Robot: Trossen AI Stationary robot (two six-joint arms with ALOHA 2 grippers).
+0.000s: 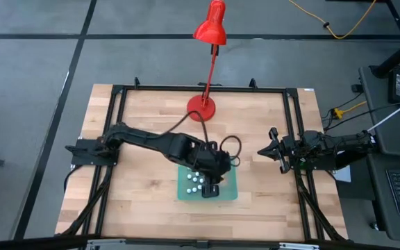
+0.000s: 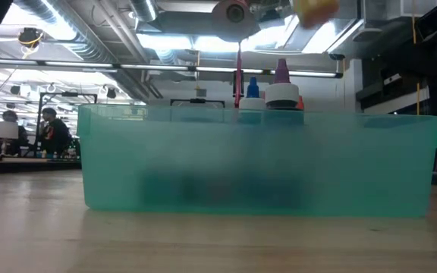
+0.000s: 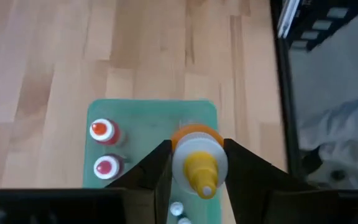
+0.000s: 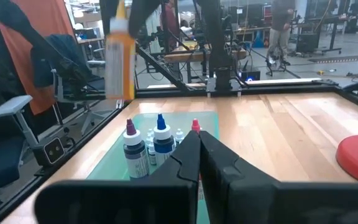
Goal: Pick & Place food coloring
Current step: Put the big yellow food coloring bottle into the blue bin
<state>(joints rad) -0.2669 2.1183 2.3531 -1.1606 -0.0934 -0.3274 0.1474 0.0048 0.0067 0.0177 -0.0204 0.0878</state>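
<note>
The food coloring bottles stand upright in a shallow green tray (image 1: pixel 185 189) near the table's middle. The left wrist view shows two red-topped ones (image 3: pixel 101 130) and tiny whitish-capped ones (image 3: pixel 178 208). The right wrist view shows purple-topped (image 4: pixel 130 147) and blue-topped (image 4: pixel 161 142) bottles. My left gripper (image 1: pixel 212 186) hovers over the tray, shut on an orange bottle with a yellow tip (image 3: pixel 199 167). My right gripper (image 1: pixel 264 151) waits shut near the table's right edge, touching nothing. My left gripper pinches the orange bottle between its two fingers (image 3: pixel 160 167) at the upper part, around the white collar (image 3: pixel 185 163) under the yellow tip. The fingers come from above, pointing down. The bottle (image 4: pixel 118 59) hangs upright below them, lifted clear above the tray.
A red desk lamp stands with its round base (image 1: pixel 201 109) on the table behind the tray, its head leaning past the far edge. A black frame runs along the table's edges. Bare wood lies left and in front of the tray. People sit in the room beyond.
</note>
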